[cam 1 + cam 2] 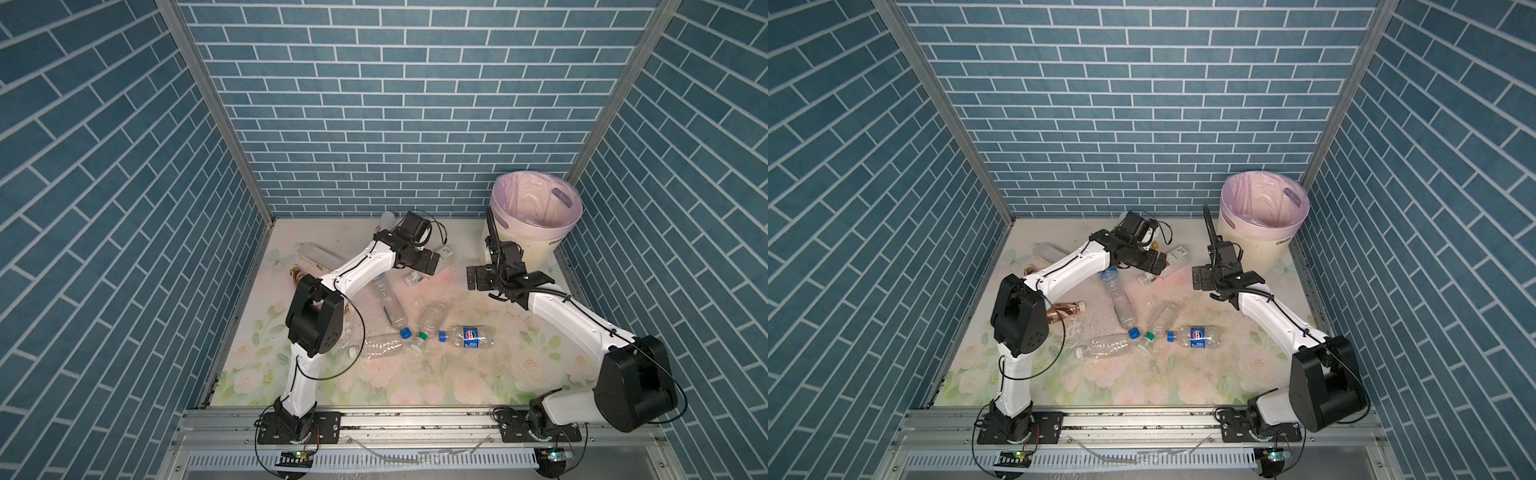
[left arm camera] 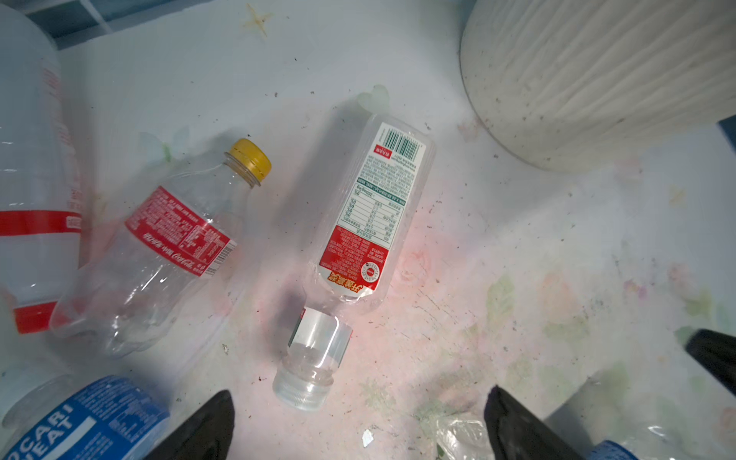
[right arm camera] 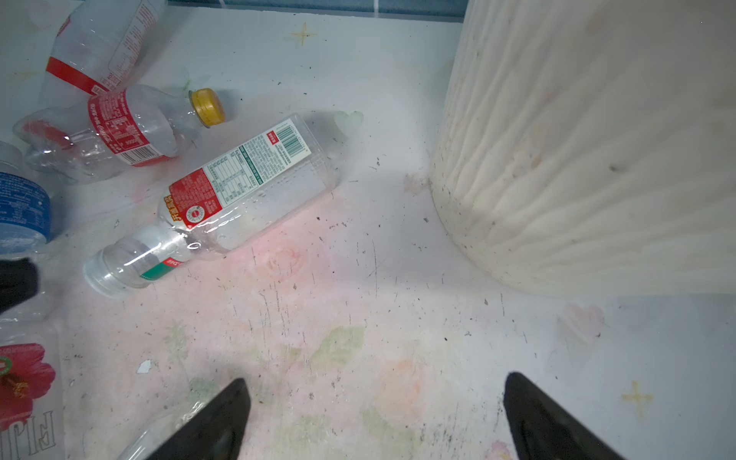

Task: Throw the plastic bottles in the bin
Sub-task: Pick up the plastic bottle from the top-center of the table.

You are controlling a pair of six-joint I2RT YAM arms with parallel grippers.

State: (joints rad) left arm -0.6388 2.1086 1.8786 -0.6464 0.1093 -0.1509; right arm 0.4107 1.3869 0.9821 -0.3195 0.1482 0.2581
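Both my grippers are spread wide, nothing in either one. My left gripper (image 2: 358, 394) hangs over the far middle of the floral mat (image 1: 415, 374). The clear-capped end of the white-and-red label bottle (image 2: 370, 223) lies flat just past my fingertips, roughly in line with the gap. To its left is the Coke bottle with the yellow cap (image 2: 175, 247), also on its side, and a blue Pocari Sweat bottle (image 2: 79, 422) lies right beside one of my fingers.

My right gripper (image 3: 376, 380) is over bare mat, just near-left of the bin (image 1: 525, 249). The bin stands upright in the far right corner with a pink liner bag (image 1: 498, 195) folded over the rim.

In the middle of the mat lie a Pepsi bottle (image 1: 469, 336) and three clear bottles (image 1: 386, 303) just left of it. A brown bottle (image 1: 1063, 311) sits over on the left, partly hidden behind my left arm.
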